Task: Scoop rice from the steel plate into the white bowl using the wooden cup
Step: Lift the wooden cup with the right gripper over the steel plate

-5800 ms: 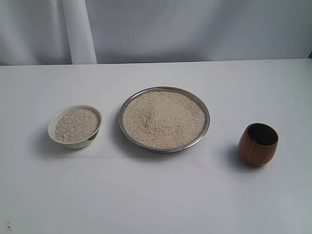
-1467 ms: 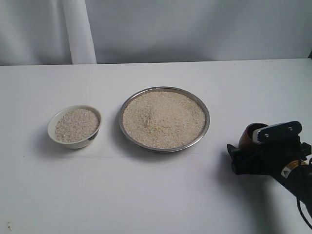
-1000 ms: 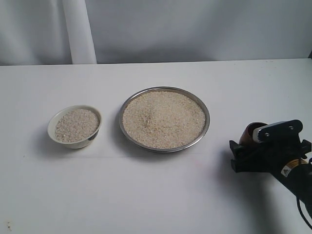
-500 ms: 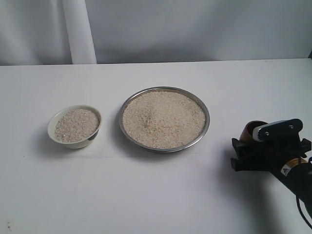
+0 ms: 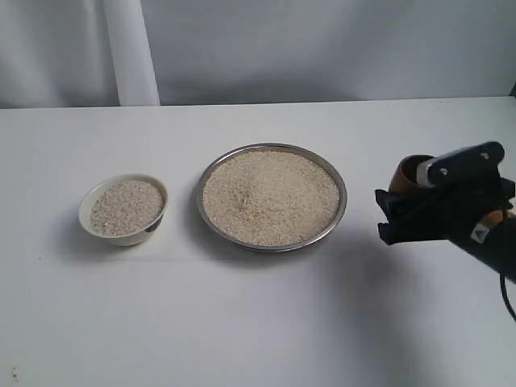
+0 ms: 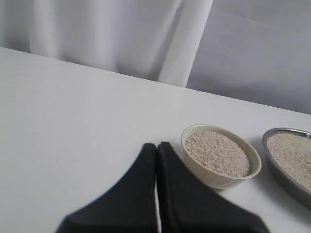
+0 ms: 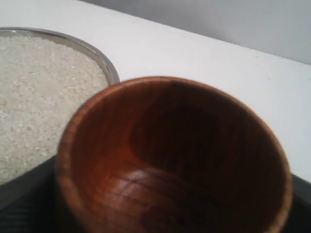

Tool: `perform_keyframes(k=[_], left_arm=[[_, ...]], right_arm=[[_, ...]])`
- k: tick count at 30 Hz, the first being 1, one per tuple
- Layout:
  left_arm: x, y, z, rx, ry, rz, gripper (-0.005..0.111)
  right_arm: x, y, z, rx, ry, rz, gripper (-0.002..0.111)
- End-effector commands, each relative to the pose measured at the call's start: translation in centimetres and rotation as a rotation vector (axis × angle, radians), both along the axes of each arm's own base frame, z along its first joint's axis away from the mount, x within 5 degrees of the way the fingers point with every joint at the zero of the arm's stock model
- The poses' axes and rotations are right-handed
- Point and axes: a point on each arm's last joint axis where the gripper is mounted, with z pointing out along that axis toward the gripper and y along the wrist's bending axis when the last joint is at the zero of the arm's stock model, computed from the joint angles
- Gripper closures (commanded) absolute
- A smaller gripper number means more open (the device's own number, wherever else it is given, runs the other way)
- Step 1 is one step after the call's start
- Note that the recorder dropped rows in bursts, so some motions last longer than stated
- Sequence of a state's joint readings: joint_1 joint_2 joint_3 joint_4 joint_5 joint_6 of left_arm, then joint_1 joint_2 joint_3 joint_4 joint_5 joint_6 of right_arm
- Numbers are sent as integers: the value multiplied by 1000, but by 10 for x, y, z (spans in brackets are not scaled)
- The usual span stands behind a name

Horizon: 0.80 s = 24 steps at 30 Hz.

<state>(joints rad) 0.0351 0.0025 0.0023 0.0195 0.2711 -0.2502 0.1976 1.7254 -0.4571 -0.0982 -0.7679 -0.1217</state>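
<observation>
**A:** Exterior view first: where is the small, rounded, reddish-brown wooden cup (image 5: pixel 411 170)?

**B:** Just right of the wide, shiny steel plate (image 5: pixel 343 211), mouth upward. The black right gripper (image 5: pixel 401 211) is clamped against its sides. The right wrist view looks into its dark interior.

**A:** And the off-white rice (image 5: pixel 270 197)?

**B:** Spread across that plate. More fills the small cream-white ceramic bowl (image 5: pixel 90 211), left of the plate on the white table (image 5: pixel 242 322).

**A:** The left gripper (image 6: pixel 156 151)?

**B:** Jaws pressed together, holding nothing. The bowl lies between it and the plate.
</observation>
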Motion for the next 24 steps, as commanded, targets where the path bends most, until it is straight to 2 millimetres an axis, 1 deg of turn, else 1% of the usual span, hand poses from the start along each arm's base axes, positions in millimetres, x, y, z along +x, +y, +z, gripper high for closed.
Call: perform_keyframes(k=[1, 2, 4, 7, 8, 10, 13, 15, 17, 20, 24], left_arm=[[0, 0, 1, -5, -9, -4, 107], [0, 0, 1, -5, -9, -4, 107], [0, 0, 1, -5, -9, -4, 107], [0, 0, 1, -5, -9, -4, 107], [0, 0, 1, -5, -9, -4, 107], [0, 0, 1, -5, -9, -4, 107], [0, 0, 1, -5, -9, -4, 107], [0, 0, 1, -5, -9, -4, 107], [0, 0, 1, -5, -9, -4, 107], [0, 0, 1, -5, -9, -4, 107], [0, 0, 1, -5, -9, -4, 107]], right_arm=[[14, 4, 42, -104, 139, 19, 108], [18, 6, 57, -123, 144, 25, 108], [23, 11, 80, -137, 149, 29, 108], [29, 25, 115, -192, 149, 73, 108], [31, 33, 127, -225, 157, 101, 108], [33, 45, 144, -278, 165, 140, 108], [38, 68, 171, -385, 159, 204, 108], [41, 81, 182, -493, 164, 233, 108], [45, 94, 188, -607, 178, 247, 108], [54, 111, 185, -799, 216, 245, 108], [65, 136, 176, -1003, 222, 239, 108]])
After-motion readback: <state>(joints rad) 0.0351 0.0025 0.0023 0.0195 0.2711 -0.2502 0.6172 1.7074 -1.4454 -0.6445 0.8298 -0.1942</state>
